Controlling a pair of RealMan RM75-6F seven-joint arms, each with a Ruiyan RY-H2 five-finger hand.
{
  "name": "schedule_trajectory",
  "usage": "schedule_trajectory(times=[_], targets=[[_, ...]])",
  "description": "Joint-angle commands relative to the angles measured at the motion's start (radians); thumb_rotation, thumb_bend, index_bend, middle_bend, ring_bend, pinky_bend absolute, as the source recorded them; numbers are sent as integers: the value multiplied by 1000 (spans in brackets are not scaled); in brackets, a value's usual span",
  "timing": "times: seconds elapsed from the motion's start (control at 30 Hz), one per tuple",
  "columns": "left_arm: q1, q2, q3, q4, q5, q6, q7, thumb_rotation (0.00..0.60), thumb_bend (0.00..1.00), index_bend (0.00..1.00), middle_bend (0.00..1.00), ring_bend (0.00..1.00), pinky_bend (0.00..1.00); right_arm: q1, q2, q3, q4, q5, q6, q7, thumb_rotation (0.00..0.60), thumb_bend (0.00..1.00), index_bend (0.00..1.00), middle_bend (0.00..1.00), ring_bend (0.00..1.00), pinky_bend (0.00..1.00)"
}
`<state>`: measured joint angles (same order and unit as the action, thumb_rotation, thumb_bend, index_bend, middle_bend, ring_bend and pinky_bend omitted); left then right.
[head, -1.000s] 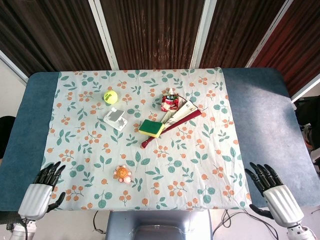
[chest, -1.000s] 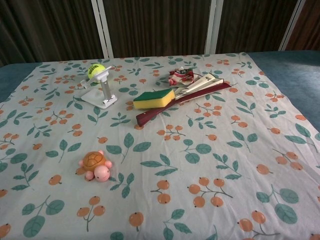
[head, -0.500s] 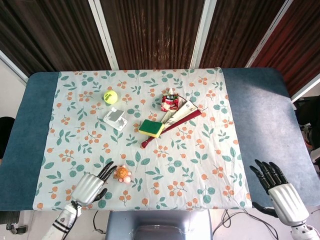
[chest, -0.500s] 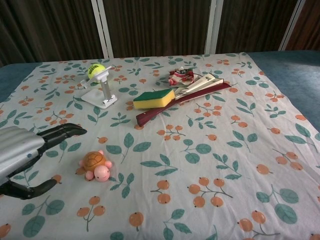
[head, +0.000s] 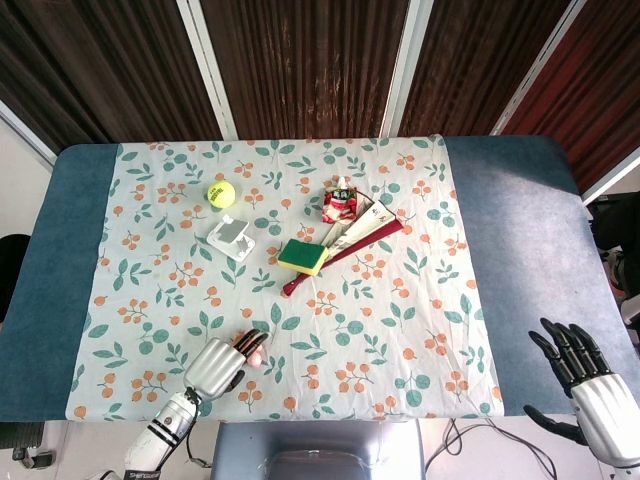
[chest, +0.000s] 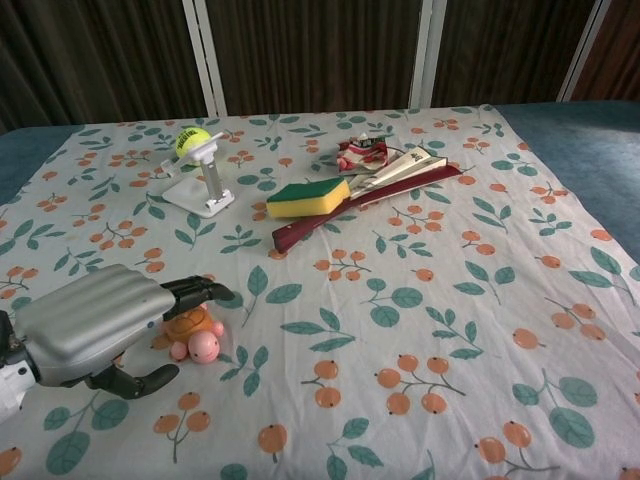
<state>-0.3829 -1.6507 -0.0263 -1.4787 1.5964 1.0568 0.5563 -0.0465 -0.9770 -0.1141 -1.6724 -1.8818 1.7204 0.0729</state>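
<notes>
Toy turtle at cloth's 7 o'clock, under my left hand, which has moved over it since half second ago; fingers apart, not clamped. Right hand withdrawn toward 5 o'clock, fingers spread, holding nothing.

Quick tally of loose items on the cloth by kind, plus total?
Toy turtle, under the left hand: 1
Tennis ball: 1
White stand: 1
Sponge: 1
Folding fan: 1
Red patterned pouch: 1
Total: 6
</notes>
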Motion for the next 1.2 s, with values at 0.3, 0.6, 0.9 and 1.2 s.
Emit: schedule_trajectory(times=[0.3, 0.6, 0.9, 1.2], targets=[[-6, -13, 14, 57, -12, 45, 12, 600, 399, 293, 293, 977, 1000, -1, -2, 2, -2, -2, -10, -8, 600, 81, 0, 0, 0, 0], [-17, -74, 20, 165, 55, 141, -34, 600, 480, 589, 654, 997, 1000, -3, -1, 5, -3, 0, -11, -8, 600, 82, 0, 0, 0, 0], [-17, -165, 19, 334, 117, 265, -140, 600, 565, 802, 935, 1000, 1000, -5, 0, 5, -1, -4, -8, -5, 600, 82, 0, 0, 0, 0], [-21, -160, 39, 353, 94, 239, -185, 600, 472, 426, 560, 1000, 1000, -3, -1, 7, -4, -3, -17, -11, 600, 82, 0, 0, 0, 0]])
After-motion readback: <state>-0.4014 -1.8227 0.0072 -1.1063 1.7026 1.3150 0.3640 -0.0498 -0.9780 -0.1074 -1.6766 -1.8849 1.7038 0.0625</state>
